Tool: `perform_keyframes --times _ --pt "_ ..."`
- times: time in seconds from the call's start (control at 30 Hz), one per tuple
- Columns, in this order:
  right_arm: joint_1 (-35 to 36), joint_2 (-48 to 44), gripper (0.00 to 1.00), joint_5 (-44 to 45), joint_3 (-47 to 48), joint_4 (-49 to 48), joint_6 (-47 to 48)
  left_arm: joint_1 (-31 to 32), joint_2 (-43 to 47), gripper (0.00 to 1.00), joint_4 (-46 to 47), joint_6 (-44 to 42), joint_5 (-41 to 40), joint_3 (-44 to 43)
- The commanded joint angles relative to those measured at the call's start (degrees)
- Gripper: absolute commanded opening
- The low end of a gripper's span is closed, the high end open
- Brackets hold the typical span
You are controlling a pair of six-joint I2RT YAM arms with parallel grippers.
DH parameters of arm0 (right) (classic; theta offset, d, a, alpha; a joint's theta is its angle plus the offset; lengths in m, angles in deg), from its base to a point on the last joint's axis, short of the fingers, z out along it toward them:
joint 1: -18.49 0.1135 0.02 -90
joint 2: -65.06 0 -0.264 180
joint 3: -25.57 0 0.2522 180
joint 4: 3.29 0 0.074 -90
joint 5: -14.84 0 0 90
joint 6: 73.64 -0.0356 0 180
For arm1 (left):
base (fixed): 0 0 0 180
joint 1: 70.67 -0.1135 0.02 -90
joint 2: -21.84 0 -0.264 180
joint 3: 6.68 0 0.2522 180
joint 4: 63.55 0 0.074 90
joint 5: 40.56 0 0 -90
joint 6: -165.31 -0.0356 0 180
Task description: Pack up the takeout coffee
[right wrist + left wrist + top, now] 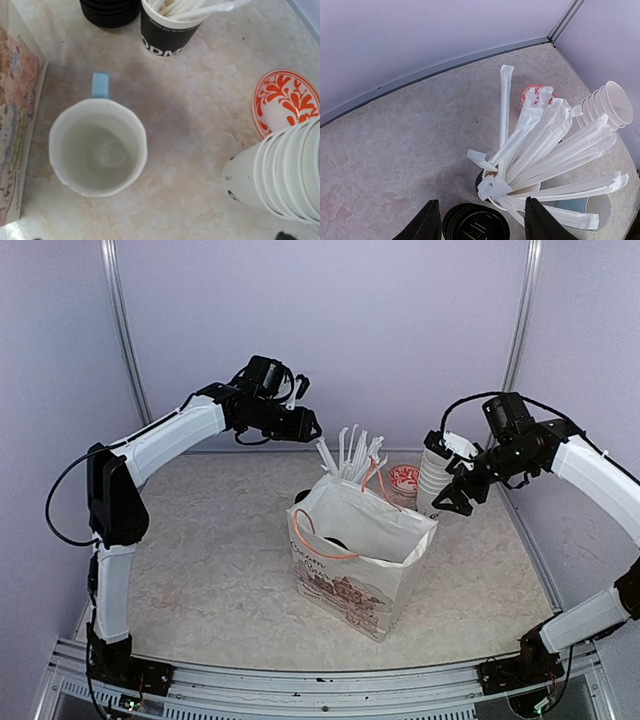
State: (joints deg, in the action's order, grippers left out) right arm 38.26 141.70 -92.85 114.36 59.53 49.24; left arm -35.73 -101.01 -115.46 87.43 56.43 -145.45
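Observation:
No lidded white cup shows plainly. A dark round shape [336,542] lies inside the open paper bag [350,575]; I cannot tell if it is a cup's black lid. My left gripper [308,408] is open and empty, high over the back of the table. In the left wrist view it [485,225] hangs above a stack of black lids [475,224]. My right gripper [452,498] is open and empty beside the stack of plain white cups [434,472]. Only the tips of its fingers show at the bottom edge of the right wrist view.
A black cup of wrapped straws [169,31] stands behind the bag, and its straws [540,135] fan out. A light-blue handled mug [97,145], a red-patterned dish [285,100] and the plain cup stack [280,170] stand at the back right. The bag's side [15,125] is in front of the mug.

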Motion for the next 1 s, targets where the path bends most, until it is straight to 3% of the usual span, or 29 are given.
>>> perform_keyframes --times 0.0,0.17,0.57,0.97 --pt "-0.65 1.26 1.0 -0.83 -0.43 -1.0 -0.77 -0.91 -2.31 0.56 4.85 0.5 2.81 -2.87" --pt "-0.7 2.04 1.0 -1.22 -0.52 -1.25 -0.72 -1.09 -5.15 0.47 5.79 1.1 5.13 -3.83" --pt "-0.68 3.14 1.0 -1.6 -0.89 -1.82 -0.56 -1.1 -6.24 0.05 6.42 1.09 7.89 -4.1" --pt "-0.7 3.33 1.0 -1.36 -0.69 -1.68 -0.46 -0.04 0.68 0.0 5.58 0.37 5.7 -4.22"
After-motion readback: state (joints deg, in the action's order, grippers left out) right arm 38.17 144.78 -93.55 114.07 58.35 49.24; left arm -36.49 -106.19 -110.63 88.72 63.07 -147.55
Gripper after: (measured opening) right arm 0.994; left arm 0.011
